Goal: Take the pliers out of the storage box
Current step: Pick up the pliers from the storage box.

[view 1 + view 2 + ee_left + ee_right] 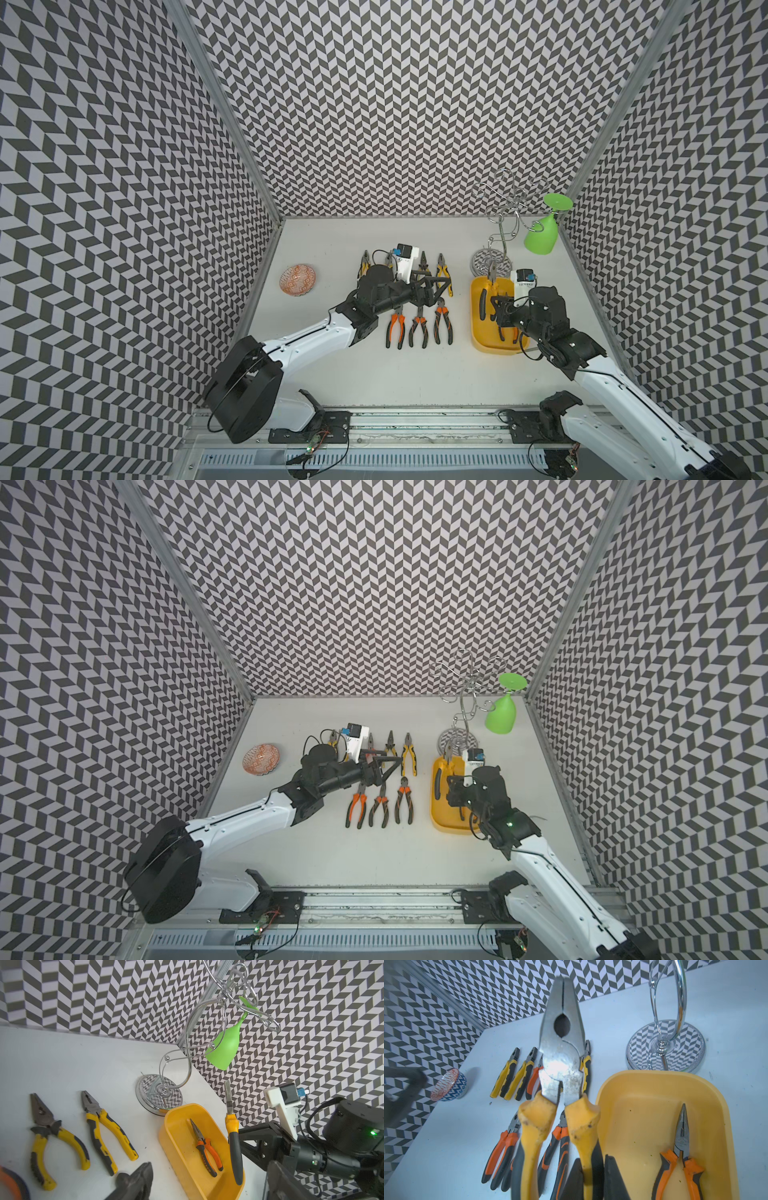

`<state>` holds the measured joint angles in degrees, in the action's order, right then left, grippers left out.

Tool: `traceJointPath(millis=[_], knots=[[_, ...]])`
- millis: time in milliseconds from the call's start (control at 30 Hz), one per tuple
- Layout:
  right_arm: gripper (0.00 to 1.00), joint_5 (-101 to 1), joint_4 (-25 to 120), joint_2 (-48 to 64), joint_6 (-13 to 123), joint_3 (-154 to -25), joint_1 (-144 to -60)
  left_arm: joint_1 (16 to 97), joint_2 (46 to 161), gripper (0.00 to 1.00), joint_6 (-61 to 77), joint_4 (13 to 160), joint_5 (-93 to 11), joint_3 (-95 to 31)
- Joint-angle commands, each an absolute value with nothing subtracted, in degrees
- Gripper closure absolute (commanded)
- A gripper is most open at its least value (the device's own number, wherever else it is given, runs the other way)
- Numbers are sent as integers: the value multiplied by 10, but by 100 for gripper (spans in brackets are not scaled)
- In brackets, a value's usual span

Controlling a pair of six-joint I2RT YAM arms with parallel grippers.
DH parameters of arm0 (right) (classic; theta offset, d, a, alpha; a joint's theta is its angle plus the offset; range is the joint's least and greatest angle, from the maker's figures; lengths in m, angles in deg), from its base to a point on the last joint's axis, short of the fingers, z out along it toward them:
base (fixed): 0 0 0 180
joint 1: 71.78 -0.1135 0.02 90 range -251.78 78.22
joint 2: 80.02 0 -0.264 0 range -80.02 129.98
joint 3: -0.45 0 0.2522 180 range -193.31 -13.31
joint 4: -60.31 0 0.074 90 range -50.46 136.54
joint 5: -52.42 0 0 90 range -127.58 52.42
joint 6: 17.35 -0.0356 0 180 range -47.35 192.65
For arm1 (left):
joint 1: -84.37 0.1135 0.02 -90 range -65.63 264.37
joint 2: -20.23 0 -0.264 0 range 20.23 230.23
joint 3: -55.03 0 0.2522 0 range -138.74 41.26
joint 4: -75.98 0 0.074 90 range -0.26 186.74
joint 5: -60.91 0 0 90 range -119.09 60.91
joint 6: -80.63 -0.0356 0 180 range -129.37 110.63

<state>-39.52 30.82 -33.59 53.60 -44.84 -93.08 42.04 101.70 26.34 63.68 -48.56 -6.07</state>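
Far left: patterned bowl (pixel 297 280) sat alone on the worktop (pixel 332 365), well apart from everything else.

Left tool (pixel 432 283) hovered over the laid-out pliers. Its jaws stood wide apart with nothing between them. In the left wrist view both dark fingers (pixel 135 1182) showed, blurred.

Under and around it were two rows of pliers lying flat, noses toward the back wall. The back row (pixel 441 272) was mostly yellow-and-black and partly hidden by the left arm. I counted four in both top views. The front row (pixel 418 330) was three orange-and-black pairs, side by side, not touching.

Right of the rows: the storage box (pixel 478 332), a yellow tub with its long side running front to back. One orange-handled needle-nose pliers (pixel 205 1147) lay flat on its floor, nose to the back.

Right tool (pixel 591 1178) was clamped tight on one handle of the yellow-handled pliers (pixel 562 1059), their steel nose closed and pointing away from the wrist. Those pliers hung over the box side nearest the rows (pixel 232 1136), nose raised. Couldn't tell whether the handle ends cleared the box.

Just behind the box: chrome rack (pixel 482 262), its mirrored base close to the tub's back rim. Green glass (pixel 540 239) hung upside down from a rack arm near the back right corner.
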Motion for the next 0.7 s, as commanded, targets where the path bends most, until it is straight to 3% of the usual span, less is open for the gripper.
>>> traceJointPath(millis=[0, 167, 367, 667], knots=[[100, -404, 378, -351, 552, -466, -938, 396, 1055, 13, 321, 624, -470, -113], [100, -393, 392, -356, 556, -465, -945, 371, 1109, 23, 366, 607, -473, -160], [100, -392, 397, -362, 563, -473, -960, 337, 1163, 25, 359, 658, -479, -235], [100, -396, 401, -364, 573, -479, -961, 323, 1203, 46, 361, 690, -496, -285]])
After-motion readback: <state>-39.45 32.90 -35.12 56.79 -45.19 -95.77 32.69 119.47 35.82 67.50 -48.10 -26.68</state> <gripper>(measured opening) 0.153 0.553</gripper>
